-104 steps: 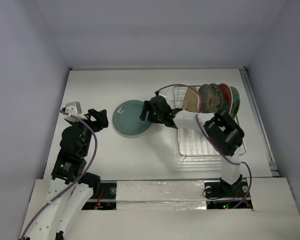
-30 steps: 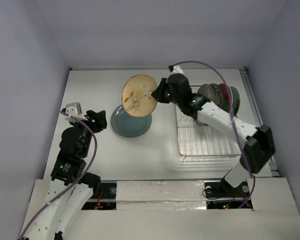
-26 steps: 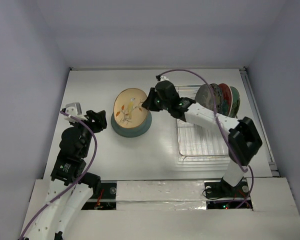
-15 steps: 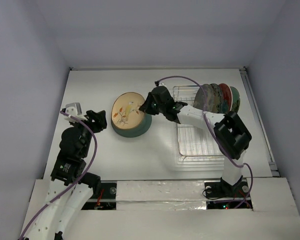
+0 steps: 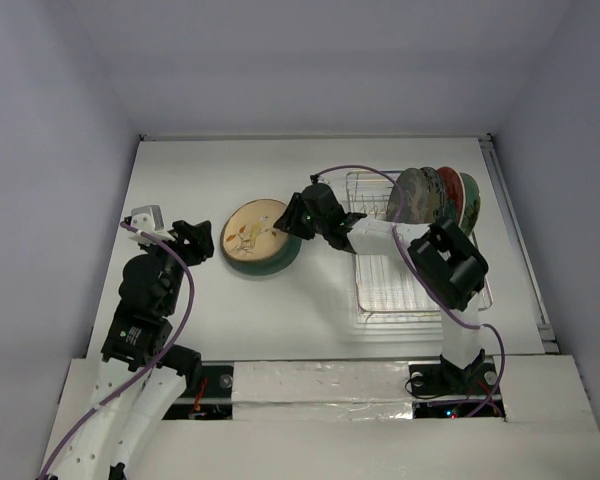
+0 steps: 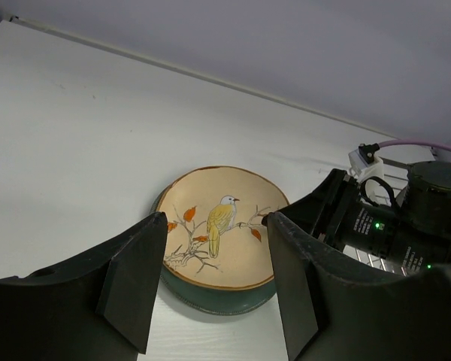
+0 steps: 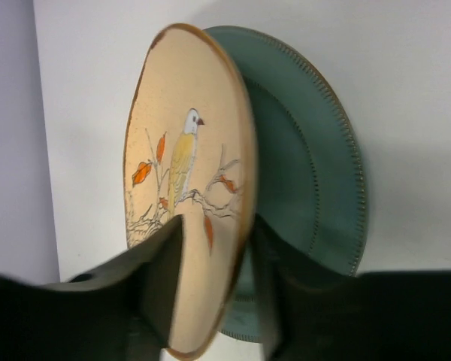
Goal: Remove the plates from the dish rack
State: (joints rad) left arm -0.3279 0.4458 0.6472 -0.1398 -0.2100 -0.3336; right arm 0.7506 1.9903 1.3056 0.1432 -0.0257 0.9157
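Two end effectors are yours to read, and the right end effector (image 5: 296,214) is the busy one: its fingers (image 7: 161,278) are closed narrowly on the rim of the cream plate (image 5: 252,232) with the painted bird, one finger on the painted face and one behind it. You are gripping that plate at its right edge, and it sits over the teal plate (image 5: 271,267) at a slant, the gripped edge raised; the pictures do not settle whether its left rim touches the teal one. Both plates are on the white surface (image 5: 200,170), left of the dish rack (image 5: 410,290) and near the middle of the scene, with the teal plate lying flat. Your right arm reaches leftward across the rack from the near right to get there. At the far end of the dish rack, four plates (image 5: 435,197) stand on edge close together, a grey-brown one leftmost and a pale green one rightmost, while the near part of the rack shows bare wire. Your left end effector (image 5: 195,240) is spread wide and holds nothing, hanging just left of the stacked plates and pointing toward them.
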